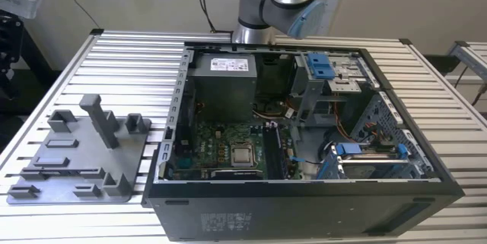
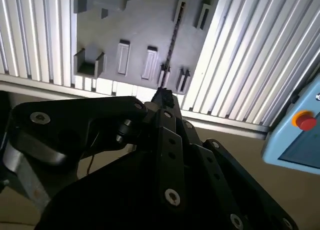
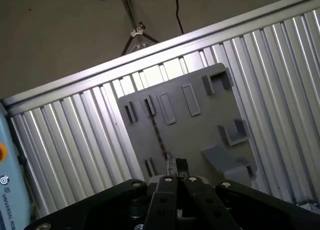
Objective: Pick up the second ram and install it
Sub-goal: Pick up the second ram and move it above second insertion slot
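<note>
Black gripper (image 3: 176, 166): your fingertips sit closed together, holding nothing, above the tray.
Slatted metal table (image 3: 75, 140): carries the tray.
Grey plastic pegged tray (image 3: 200, 135): lies flat.
Second ram (image 3: 157, 135): thin dark strip in the tray's long slot, with its long axis pointing towards your fingertips.

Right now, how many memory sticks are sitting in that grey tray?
1. A thin dark memory stick stands on edge in a slot of the grey tray, seen in both wrist views. Others may be hidden behind the tray's upright blocks.
</note>
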Controlling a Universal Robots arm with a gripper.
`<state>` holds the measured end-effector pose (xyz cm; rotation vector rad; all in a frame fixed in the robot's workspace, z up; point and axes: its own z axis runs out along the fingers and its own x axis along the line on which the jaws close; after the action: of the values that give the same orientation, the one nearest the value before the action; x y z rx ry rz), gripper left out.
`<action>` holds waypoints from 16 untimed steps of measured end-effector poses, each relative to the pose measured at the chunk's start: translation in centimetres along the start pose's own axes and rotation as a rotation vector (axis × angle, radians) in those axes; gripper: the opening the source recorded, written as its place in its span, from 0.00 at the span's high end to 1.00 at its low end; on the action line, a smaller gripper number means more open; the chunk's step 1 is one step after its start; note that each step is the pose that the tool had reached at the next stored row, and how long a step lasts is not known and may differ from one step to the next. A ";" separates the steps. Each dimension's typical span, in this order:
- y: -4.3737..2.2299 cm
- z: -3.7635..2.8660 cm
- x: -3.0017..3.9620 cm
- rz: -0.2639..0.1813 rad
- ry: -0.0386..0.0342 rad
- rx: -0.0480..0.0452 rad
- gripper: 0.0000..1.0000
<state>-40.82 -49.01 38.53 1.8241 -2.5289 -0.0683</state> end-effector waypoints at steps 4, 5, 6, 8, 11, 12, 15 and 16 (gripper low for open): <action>0.00 0.01 0.00 -0.073 0.0036 -0.0006 0.89; 0.00 0.01 0.00 -0.091 0.0045 -0.0007 0.89; 0.00 0.02 0.00 -0.109 0.0053 -0.0008 0.89; 0.00 0.03 0.00 -0.146 0.0071 -0.0005 0.89; 0.00 0.07 0.00 -0.200 0.0092 0.0009 0.89; 0.00 0.08 0.00 -0.218 0.0100 0.0014 0.89; -0.01 0.11 0.00 -0.272 0.0121 0.0029 0.89; -0.01 0.12 0.00 -0.288 0.0127 0.0033 0.89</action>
<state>-40.82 -49.01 38.41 2.1672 -2.2396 -0.0570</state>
